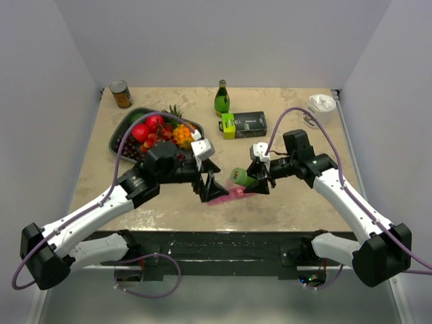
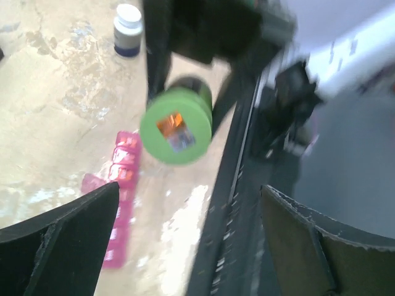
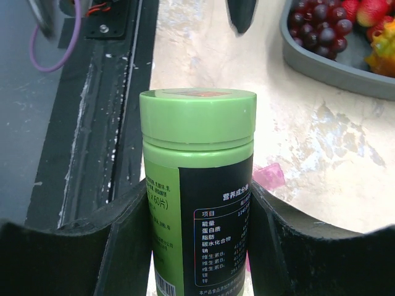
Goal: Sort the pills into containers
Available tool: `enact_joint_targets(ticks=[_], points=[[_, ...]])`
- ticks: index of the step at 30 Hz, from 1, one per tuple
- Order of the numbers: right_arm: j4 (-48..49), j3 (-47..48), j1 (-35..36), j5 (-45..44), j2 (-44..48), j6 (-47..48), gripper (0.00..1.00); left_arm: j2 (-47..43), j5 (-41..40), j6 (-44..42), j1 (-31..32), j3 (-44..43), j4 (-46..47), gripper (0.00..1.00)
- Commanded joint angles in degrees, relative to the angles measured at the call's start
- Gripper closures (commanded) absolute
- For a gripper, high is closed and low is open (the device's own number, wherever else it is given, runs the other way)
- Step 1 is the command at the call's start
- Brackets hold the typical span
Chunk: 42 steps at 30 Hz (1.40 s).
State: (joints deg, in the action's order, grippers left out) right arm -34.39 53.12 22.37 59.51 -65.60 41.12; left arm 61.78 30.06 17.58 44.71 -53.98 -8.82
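The pink translucent pill organiser (image 1: 228, 196) lies on the table near the front edge, partly under both grippers. In the left wrist view the organiser (image 2: 122, 185) runs down the left side with some lids raised. My right gripper (image 1: 256, 178) is shut on a small green bottle (image 1: 241, 177) and holds it tilted above the organiser. In the right wrist view the green bottle (image 3: 197, 179) stands between the fingers (image 3: 123, 234), with a pink corner of the organiser (image 3: 269, 175) behind it. My left gripper (image 1: 208, 186) is open and empty, facing the bottle's green cap (image 2: 176, 127).
A small dark bottle with a white cap (image 2: 128, 29) stands beyond the organiser. A grey fruit tray (image 1: 120, 143), a can (image 1: 121, 94), a green glass bottle (image 1: 222, 99), a black and green box (image 1: 244, 124) and a white object (image 1: 321, 103) sit further back. The table's front edge (image 1: 223, 233) is close.
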Motion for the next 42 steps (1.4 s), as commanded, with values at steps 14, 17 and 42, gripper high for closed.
enact_joint_targets(ticks=[14, 17, 42], points=[[-6.92, 0.67, -0.14, 7.2, 0.3, 10.29, 1.0, 6.51, 12.81, -40.62, 3.46, 7.22, 27.71, 0.02], [-6.83, 0.67, -0.22, 7.38, 0.13, 10.38, 1.0, 7.74, 15.54, -38.16, 3.54, 6.6, 29.38, 0.09], [3.88, -1.53, -0.22, -2.46, 1.27, -0.86, 1.0, 13.54, -8.79, 18.29, 3.63, -7.62, 1.43, 1.0]])
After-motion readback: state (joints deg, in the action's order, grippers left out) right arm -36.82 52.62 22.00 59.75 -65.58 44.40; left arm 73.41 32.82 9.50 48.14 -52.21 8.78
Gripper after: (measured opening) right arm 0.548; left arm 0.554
